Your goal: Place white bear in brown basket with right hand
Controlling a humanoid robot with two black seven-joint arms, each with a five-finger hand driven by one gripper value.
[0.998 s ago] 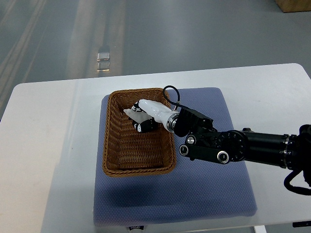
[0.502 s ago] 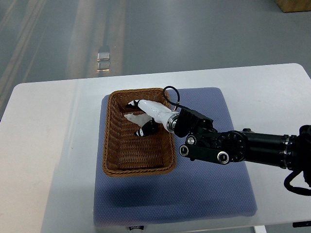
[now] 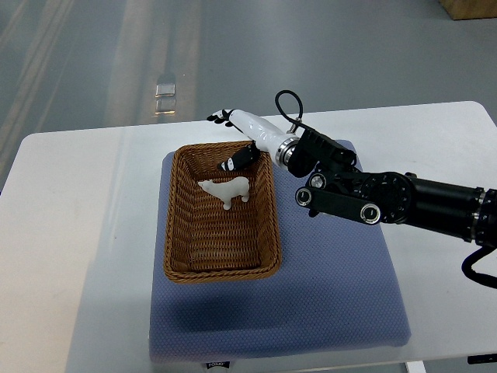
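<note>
The white bear (image 3: 226,188) lies inside the brown basket (image 3: 180,233), in the upper half, near the right wall, on the woven floor with its legs pointing toward the near side. Nothing is touching it.

The right hand (image 3: 242,134) hangs above the basket's far right corner, its white palm stretched out flat and the dark-tipped fingers (image 3: 218,117) reaching past the far rim over the table (image 3: 78,217). The fingers are spread and hold nothing; the thumb (image 3: 235,162) (black at the tip) dips down over the basket's inside, just above the bear but apart from it. A black cable (image 3: 288,105) loops up at the wrist, and the black forearm (image 3: 388,200) runs off to the right edge across the blue mat (image 3: 334,295).

The basket sits on the left part of that mat, its long side running away from me, and the mat lies on the white table. Beyond the table is grey floor, with a small shiny object (image 3: 165,94) lying on it; I can't tell what it is.
</note>
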